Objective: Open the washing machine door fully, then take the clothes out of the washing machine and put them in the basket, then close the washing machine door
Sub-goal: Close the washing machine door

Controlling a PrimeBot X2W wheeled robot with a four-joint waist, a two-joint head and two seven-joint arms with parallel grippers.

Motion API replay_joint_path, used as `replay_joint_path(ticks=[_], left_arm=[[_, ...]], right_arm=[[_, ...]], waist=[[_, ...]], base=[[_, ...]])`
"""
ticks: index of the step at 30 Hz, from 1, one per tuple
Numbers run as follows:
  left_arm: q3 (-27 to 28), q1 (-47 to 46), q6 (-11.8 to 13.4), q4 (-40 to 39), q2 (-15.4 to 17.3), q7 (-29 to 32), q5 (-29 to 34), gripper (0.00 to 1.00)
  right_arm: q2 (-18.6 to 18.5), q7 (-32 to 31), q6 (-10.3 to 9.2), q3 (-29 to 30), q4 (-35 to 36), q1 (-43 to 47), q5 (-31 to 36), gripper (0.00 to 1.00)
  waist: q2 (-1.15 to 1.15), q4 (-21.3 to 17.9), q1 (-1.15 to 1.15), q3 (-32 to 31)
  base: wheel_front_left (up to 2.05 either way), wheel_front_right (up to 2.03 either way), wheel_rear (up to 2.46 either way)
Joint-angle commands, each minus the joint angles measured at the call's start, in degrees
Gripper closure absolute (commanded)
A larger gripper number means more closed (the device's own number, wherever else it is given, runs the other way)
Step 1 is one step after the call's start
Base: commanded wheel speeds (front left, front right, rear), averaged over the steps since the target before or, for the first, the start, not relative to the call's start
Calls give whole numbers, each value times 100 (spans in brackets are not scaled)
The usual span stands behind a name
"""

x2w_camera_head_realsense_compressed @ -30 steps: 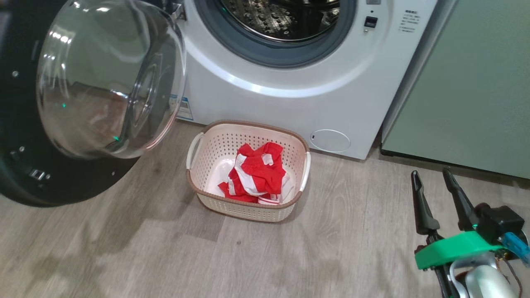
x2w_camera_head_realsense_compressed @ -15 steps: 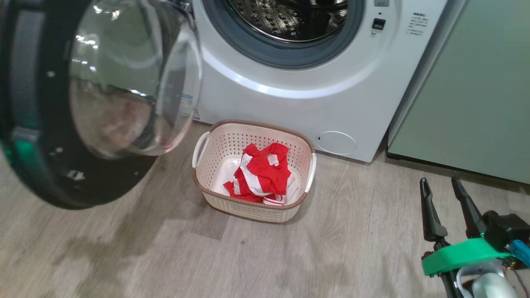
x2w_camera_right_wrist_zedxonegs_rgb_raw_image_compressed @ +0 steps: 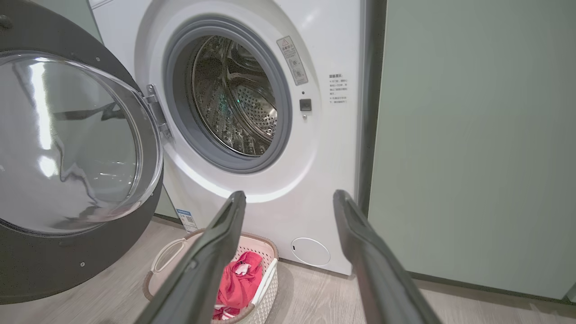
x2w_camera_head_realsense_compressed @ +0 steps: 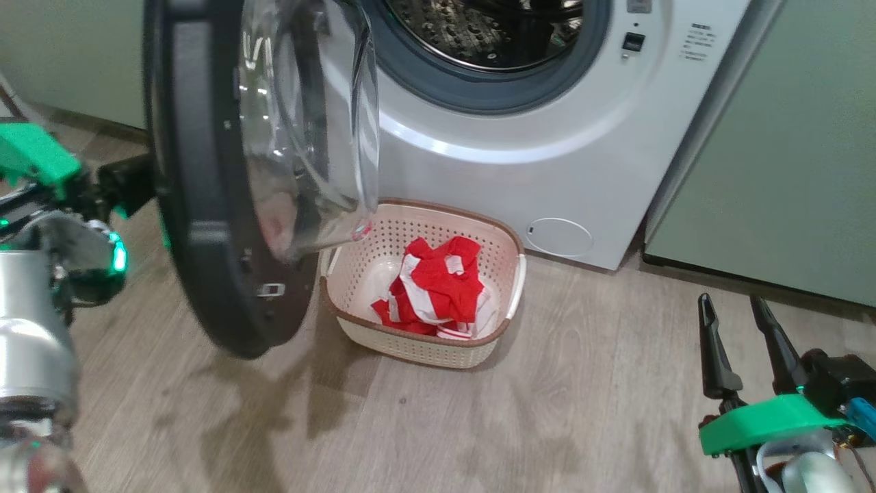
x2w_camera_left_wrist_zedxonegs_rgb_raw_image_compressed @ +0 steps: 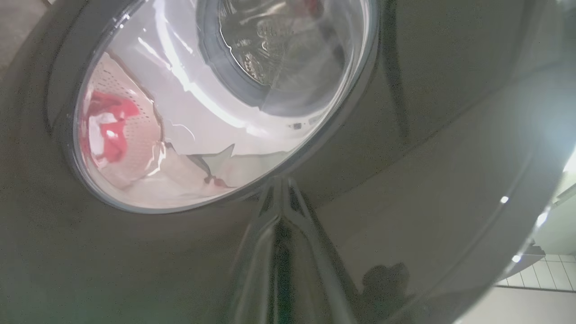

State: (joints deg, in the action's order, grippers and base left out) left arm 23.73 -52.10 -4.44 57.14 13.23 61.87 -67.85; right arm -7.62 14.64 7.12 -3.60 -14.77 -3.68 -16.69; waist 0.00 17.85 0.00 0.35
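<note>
The left gripper (x2w_camera_left_wrist_zedxonegs_rgb_raw_image_compressed: 280,191) has its two fingers pressed together, holding nothing, with the tips at the glossy black outer face of the washing machine door (x2w_camera_head_realsense_compressed: 198,205), just below the glass. In the head view that door stands partly open and almost edge-on, between the left arm and the basket (x2w_camera_head_realsense_compressed: 445,209). The right gripper (x2w_camera_head_realsense_compressed: 729,299) hangs with its jaws spread wide and empty above the floor (x2w_camera_head_realsense_compressed: 479,424), well apart from the basket and to its right. The basket sits on the floor just in front of the washing machine (x2w_camera_head_realsense_compressed: 513,171), with the clothes (x2w_camera_head_realsense_compressed: 434,281) bunched inside. The drum (x2w_camera_head_realsense_compressed: 493,27) stands exposed behind the door, beside a pale green cabinet (x2w_camera_head_realsense_compressed: 787,137).
</note>
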Motion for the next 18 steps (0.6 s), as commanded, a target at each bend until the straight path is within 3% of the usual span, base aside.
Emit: replay_joint_path(ticks=[1, 3, 9, 18], left_arm=[[15, -74, 53, -345, 33, 128, -51, 100], [-50, 47, 170, -675, -219, 208, -64, 100], [-87, 267, 412, -1111, -478, 114, -21, 100], [68, 508, 641, -1457, -571, -243, -10, 100]], right_arm=[[-58, 36, 36, -112, 185, -145, 11, 0], [-46, 36, 36, -112, 176, -168, 16, 0], [-45, 36, 36, -138, 158, -220, 9, 0], [-87, 36, 36, -153, 149, -171, 11, 0]], waist=[[0, -95, 0, 14], [0, -302, 0, 30], [0, -834, 0, 55], [0, -1975, 0, 53]], base=[[0, 0, 0], [0, 0, 0], [0, 0, 0], [0, 0, 0]])
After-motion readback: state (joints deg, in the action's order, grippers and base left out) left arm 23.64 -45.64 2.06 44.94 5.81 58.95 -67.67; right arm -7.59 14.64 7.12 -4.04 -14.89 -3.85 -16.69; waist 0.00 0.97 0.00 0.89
